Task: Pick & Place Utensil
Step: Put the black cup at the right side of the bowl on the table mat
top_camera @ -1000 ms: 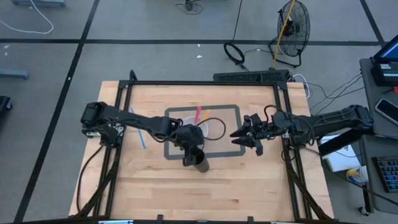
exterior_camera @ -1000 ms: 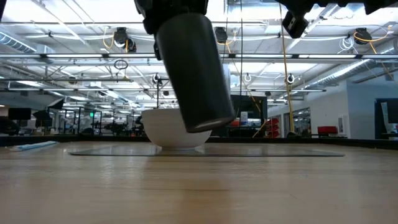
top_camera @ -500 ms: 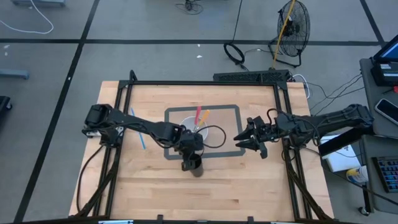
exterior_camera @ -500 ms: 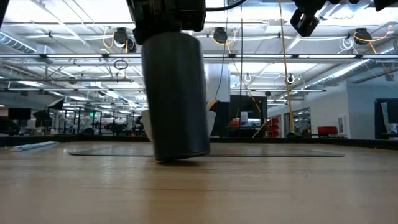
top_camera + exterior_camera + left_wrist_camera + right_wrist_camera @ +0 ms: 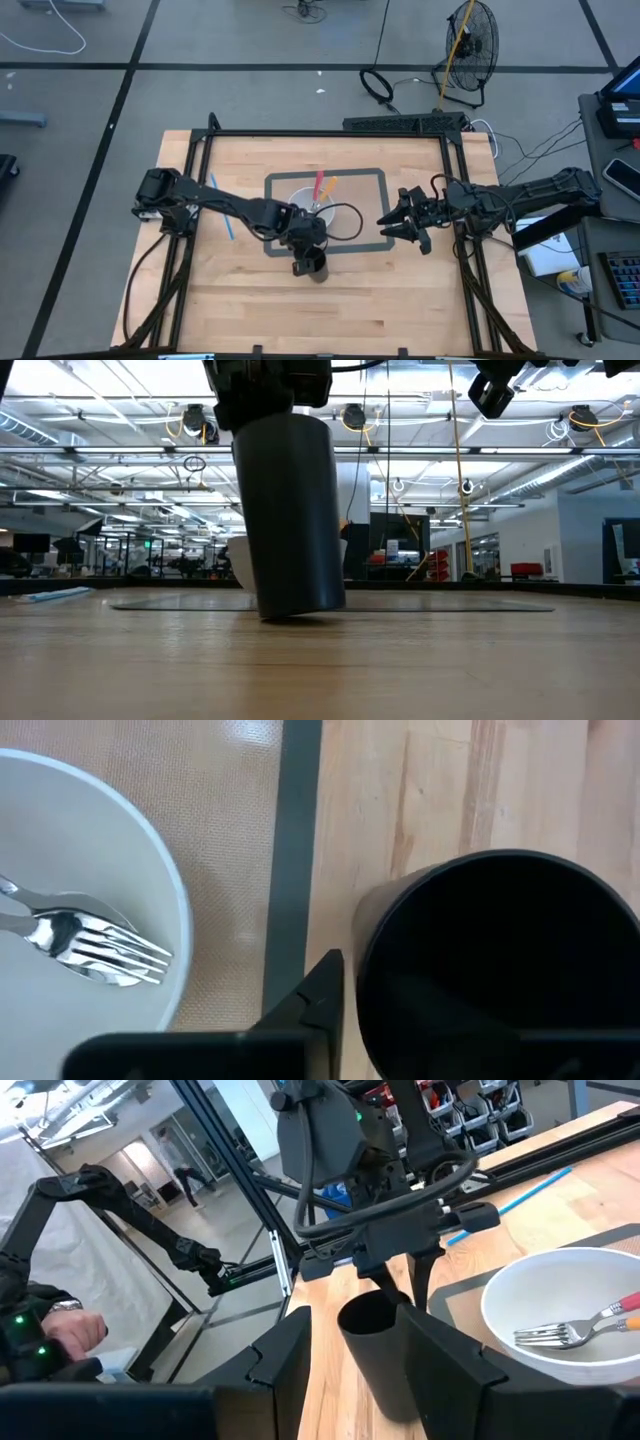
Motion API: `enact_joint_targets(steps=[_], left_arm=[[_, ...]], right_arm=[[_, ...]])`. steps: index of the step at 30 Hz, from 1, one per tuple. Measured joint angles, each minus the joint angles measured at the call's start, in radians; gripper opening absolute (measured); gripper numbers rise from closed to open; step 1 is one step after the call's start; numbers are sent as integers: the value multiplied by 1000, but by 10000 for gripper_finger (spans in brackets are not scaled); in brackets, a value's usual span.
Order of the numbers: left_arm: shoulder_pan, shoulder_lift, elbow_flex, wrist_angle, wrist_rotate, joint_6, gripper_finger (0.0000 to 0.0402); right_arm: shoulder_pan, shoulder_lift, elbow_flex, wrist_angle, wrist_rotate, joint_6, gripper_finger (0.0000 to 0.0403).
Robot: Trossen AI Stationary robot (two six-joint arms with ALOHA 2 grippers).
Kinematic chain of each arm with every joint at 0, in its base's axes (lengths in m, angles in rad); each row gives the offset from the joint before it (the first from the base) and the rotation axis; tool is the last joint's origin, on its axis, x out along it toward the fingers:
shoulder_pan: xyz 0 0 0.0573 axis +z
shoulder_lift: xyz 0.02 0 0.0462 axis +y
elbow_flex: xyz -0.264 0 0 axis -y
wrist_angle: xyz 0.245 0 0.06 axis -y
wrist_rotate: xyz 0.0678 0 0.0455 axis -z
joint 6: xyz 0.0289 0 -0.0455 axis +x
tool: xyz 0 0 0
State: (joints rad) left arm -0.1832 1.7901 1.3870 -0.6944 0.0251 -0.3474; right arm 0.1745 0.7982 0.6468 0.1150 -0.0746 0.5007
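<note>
Since a second ago: cup (image 5: 314, 266) swung from tilted to near upright and lowered to the table; right arm barely shifted.

High view: left gripper (image 5: 309, 258) over the cup, just off the mat (image 5: 372, 178) front edge. Bowl (image 5: 303, 196) on mat holds two utensils (image 5: 322, 186). Right gripper (image 5: 392, 222) hovers near the mat's right edge, fingers apart, empty.

Low view: cup (image 5: 288, 515) base at the wood, slight tilt left.

Left wrist view: finger just outside the cup (image 5: 500, 970) rim, jaws opening. Fork (image 5: 85, 946) lies in bowl (image 5: 120, 850).

Right wrist view: cup (image 5: 385, 1345) beside bowl (image 5: 560, 1300).

Judgement: cup placement step, nearly done. Next: finish releasing cup, then lift a utensil from the bowl into it.
</note>
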Motion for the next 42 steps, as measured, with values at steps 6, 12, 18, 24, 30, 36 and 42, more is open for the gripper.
enact_joint_targets(steps=[6,12,18,24,30,36,42], left_arm=[[-3,0,12,1,-1,14,108],[-2,0,66,-1,-27,50,150],[0,-1,99,-15,-27,71,162],[-1,-110,107,-11,-75,73,163],[-10,-334,53,-12,-228,71,163],[-11,-587,-108,-5,-350,-4,163],[-44,-792,-296,51,-454,-107,163]], right_arm=[[0,0,0,0,0,0,141],[0,0,0,-1,0,0,141],[0,0,0,-2,1,8,141],[11,39,0,6,48,41,141],[61,160,1,206,47,-20,141],[63,307,109,144,49,-25,141],[69,489,404,-160,47,-181,141]])
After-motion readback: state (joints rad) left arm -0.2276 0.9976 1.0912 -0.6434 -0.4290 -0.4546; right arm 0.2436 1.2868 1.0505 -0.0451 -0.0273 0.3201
